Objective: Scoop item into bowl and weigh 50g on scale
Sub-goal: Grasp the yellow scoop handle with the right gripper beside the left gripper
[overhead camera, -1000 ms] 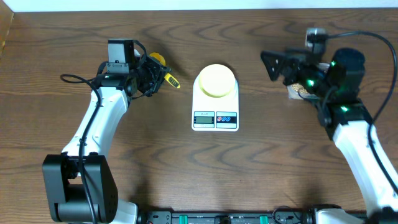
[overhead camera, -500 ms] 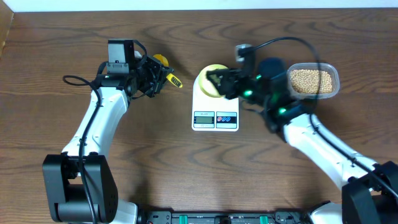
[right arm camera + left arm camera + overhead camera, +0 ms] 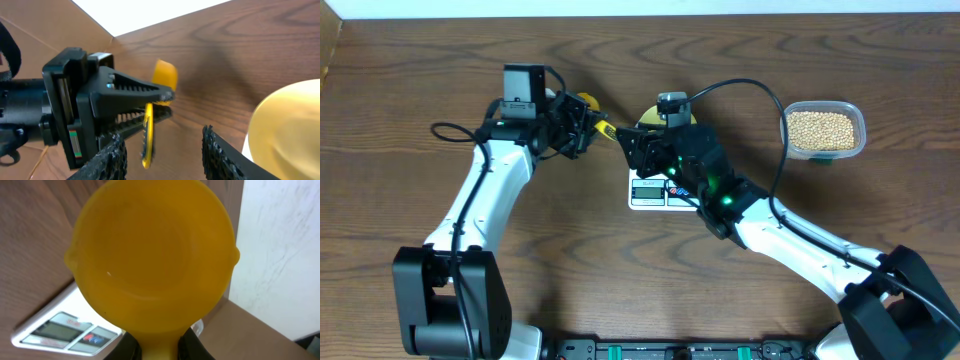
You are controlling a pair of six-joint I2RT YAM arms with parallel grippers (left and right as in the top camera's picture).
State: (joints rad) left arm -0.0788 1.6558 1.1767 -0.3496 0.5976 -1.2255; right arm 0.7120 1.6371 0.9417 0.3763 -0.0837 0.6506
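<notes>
The beans (image 3: 822, 128) are small, hard and loose, likely to roll and scatter, so best taken with the stiff, light scoop (image 3: 152, 255) held by its handle; they lie in the clear tub (image 3: 863, 128) at the desk's (image 3: 570, 270) right, well apart from the bowl (image 3: 285, 130) on the scale (image 3: 665, 192). The left jaws clamp the scoop's handle; the right jaws stand partly apart, empty, near its end. There is one scoop, one bowl, one scale, one tub, and beans beyond counting.

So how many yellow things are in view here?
2. A scoop held in the left jaws, and a pale bowl on the scale, partly covered by the right arm; nothing else yellow shows.
</notes>
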